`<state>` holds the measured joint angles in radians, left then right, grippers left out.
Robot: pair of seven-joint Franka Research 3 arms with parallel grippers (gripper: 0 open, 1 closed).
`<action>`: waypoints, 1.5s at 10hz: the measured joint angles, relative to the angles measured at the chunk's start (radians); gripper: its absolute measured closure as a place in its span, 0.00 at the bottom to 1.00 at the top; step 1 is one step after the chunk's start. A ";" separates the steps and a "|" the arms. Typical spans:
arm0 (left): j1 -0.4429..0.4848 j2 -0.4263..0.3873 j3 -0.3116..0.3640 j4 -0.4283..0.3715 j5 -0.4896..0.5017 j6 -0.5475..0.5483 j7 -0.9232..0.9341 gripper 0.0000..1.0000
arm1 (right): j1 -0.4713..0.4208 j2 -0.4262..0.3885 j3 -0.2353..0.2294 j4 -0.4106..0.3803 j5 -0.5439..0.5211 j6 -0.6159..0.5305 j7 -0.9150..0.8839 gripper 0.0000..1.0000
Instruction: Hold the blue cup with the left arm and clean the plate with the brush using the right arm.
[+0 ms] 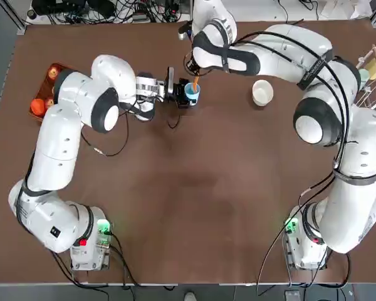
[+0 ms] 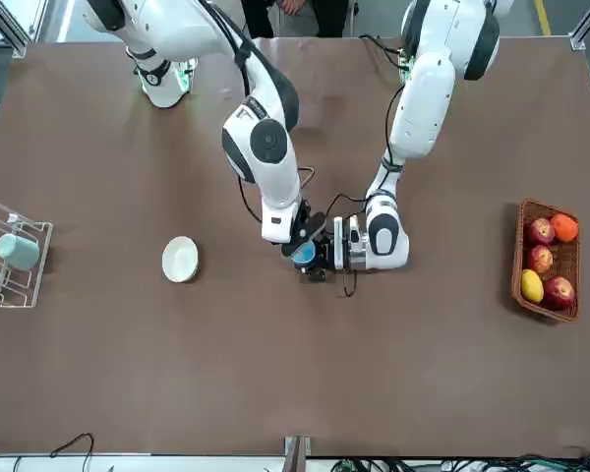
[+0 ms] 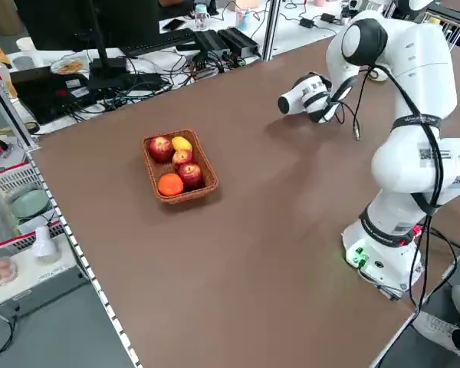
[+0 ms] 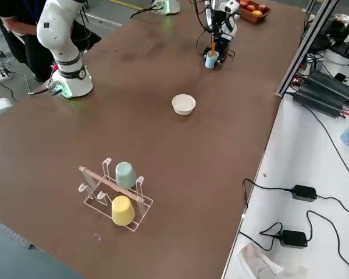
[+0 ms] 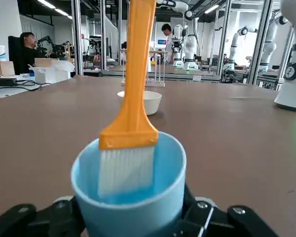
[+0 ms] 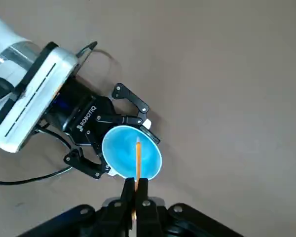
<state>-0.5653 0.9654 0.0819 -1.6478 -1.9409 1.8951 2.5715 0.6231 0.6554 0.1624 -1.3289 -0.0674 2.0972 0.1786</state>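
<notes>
Blue cup [image 1: 192, 93] stands upright on the table [image 1: 194, 188], far from our bases, and our left gripper [image 1: 183, 95] grasps it from the side. Our right gripper [image 6: 134, 193] is clenched on the brush [image 5: 132, 98] and holds it upright, bristles inside the cup. Well apart sits a white bowl [image 1: 262, 92].

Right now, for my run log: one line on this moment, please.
left gripper: shut on blue cup | right gripper: shut on brush | bristles inside cup | cream bowl: untouched
</notes>
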 joint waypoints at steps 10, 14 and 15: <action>-0.001 0.000 0.000 0.000 0.000 0.001 0.000 0.33 | -0.004 0.016 -0.017 -0.001 -0.001 0.011 -0.013 0.95; -0.005 0.000 0.000 0.001 -0.001 0.000 0.000 0.33 | 0.001 0.022 -0.017 -0.009 -0.001 -0.017 0.016 0.95; -0.005 0.000 0.000 0.002 -0.001 0.000 0.000 0.33 | 0.003 0.022 -0.016 -0.009 -0.001 -0.018 0.026 0.95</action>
<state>-0.5705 0.9658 0.0824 -1.6462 -1.9416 1.8956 2.5714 0.6257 0.6775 0.1461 -1.3383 -0.0683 2.0794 0.2049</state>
